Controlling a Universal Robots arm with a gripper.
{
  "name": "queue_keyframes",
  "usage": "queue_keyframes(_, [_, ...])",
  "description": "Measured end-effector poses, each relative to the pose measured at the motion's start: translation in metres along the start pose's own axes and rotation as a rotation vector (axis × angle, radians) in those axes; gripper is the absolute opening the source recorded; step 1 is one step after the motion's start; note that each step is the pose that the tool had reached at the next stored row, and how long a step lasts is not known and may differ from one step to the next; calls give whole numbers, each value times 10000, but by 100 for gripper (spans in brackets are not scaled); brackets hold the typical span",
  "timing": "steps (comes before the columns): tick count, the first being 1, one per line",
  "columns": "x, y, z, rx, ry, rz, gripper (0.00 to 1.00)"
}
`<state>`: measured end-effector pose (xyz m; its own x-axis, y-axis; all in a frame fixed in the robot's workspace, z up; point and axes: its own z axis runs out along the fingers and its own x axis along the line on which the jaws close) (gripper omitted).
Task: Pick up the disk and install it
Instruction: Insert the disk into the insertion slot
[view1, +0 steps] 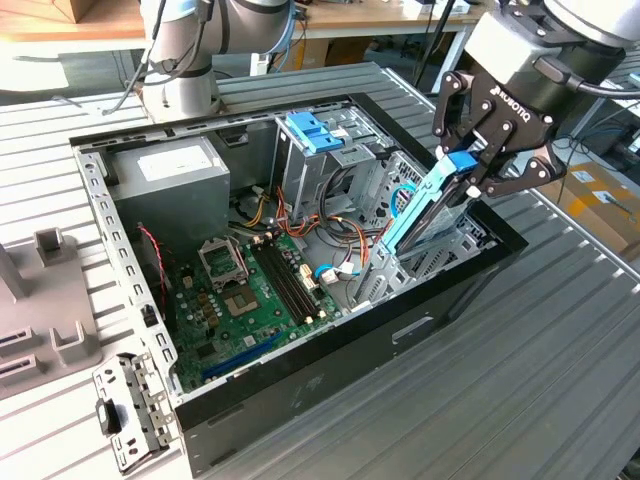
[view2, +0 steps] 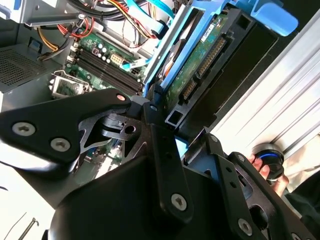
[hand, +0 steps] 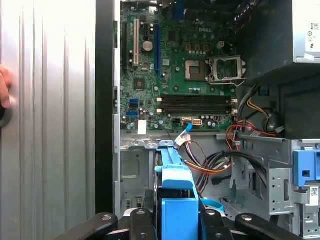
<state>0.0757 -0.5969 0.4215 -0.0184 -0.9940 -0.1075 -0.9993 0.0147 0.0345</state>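
While my tool (view1: 478, 165) pinched the disk (view1: 425, 215) tilted over the case's (view1: 300, 385) bay at the exterior view's right, I judged its low corner could jam against cables (view1: 350, 235).

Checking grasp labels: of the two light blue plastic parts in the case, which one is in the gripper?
The disk with its blue carrier, tilted over the case's edge, clamped in the gripper. The blue latch piece sits untouched atop the drive cage.

Light blue disk (view1: 432, 205) carrier, green motherboard (view1: 255, 295), black claw (view1: 478, 160)
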Motion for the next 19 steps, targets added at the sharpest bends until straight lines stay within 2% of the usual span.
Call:
queue_keyframes(4, [6, -2, 53, 0, 0, 0, 36])
queue_keyframes(14, [6, -2, 58, 1, -1, 0, 36])
queue_keyframes(15, [6, -2, 58, 0, 1, 0, 38])
queue_keyframes(16, [6, -2, 58, 0, 0, 0, 44])
queue_keyframes(17, [6, -2, 58, 0, 0, 0, 44])
queue_keyframes(18, [6, -2, 60, 0, -2, 0, 50])
queue_keyframes(19, [6, -2, 59, 0, -1, 0, 50])
